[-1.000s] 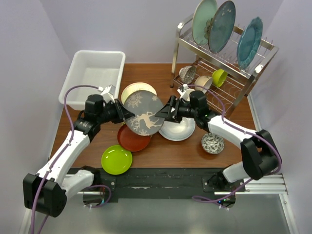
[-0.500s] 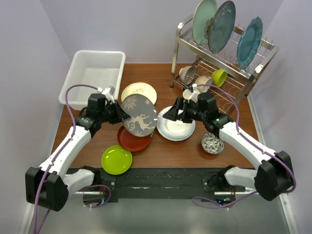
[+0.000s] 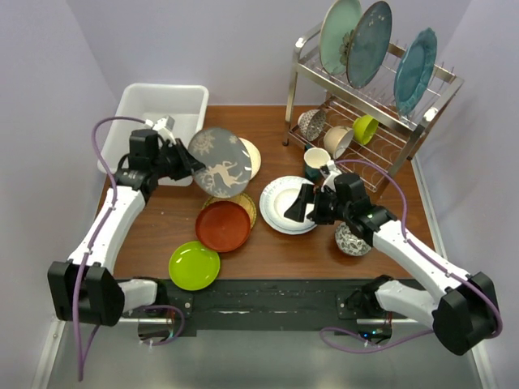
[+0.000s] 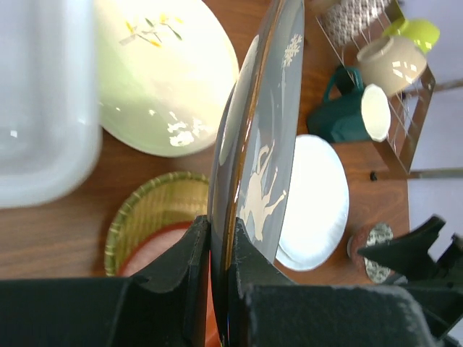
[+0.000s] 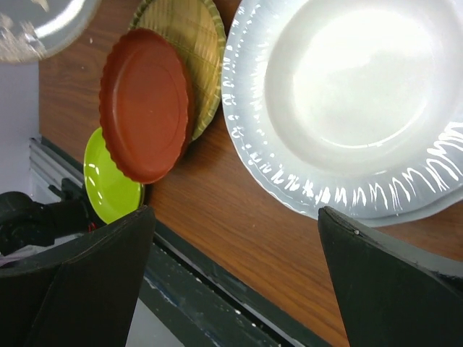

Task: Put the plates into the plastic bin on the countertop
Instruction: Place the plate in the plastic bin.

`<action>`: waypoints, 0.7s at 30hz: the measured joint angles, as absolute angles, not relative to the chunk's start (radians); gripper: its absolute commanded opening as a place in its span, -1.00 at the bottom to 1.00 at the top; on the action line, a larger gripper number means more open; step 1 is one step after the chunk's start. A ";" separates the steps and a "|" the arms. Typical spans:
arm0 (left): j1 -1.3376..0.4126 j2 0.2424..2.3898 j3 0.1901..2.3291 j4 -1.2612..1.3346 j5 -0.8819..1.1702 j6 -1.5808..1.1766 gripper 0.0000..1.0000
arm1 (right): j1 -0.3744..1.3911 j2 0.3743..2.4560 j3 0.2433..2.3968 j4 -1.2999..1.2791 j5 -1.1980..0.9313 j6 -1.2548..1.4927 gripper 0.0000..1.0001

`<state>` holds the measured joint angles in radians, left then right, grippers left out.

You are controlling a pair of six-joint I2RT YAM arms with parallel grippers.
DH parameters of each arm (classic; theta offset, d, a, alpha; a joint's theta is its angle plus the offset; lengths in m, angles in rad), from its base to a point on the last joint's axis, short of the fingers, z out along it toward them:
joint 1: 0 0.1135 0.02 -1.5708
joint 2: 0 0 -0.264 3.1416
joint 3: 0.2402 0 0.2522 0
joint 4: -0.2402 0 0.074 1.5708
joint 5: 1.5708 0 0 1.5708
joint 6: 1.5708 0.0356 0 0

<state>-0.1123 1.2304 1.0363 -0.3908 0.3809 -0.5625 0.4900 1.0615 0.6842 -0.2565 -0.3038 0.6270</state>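
Left gripper (image 4: pixel 219 242): my fingers are clamped on the rim of the grey plate (image 3: pixel 219 162). It is round and glossy with a white tree-and-deer print, held tilted just beside the smooth white plastic bin (image 3: pixel 134 109). Right gripper (image 5: pixel 235 211): jaws wide apart, nothing held, above the ribbed-rim white plate (image 5: pixel 362 94) on the wood-grain countertop (image 3: pixel 162 227).

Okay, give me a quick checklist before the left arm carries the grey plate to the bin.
1. Grey plate gripped by left pincer: ok, shut on its rim.
2. Right pincer clear of it: ok, open, above the white plate.
3. Plastic bin has room: ok, visible part bare.
4. Plate above bin: not ok, it is beside the bin, over the cream plate.
5. Height enough to clear bin rim: cannot tell.
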 measured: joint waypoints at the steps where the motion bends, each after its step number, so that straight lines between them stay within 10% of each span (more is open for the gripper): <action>1: -0.090 1.243 1.050 -0.391 0.385 -0.559 -1.00 | 0.490 1.059 0.678 -0.258 -0.303 0.627 0.97; 21: 0.166 1.386 1.135 -0.289 0.440 -0.644 -1.00 | 0.490 1.058 0.624 -0.277 -0.304 0.604 0.97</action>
<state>0.1661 1.3857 1.1347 -0.2890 0.4397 -0.6441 0.4900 1.0584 0.6239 -0.2771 -0.3038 0.6044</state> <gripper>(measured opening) 0.144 0.986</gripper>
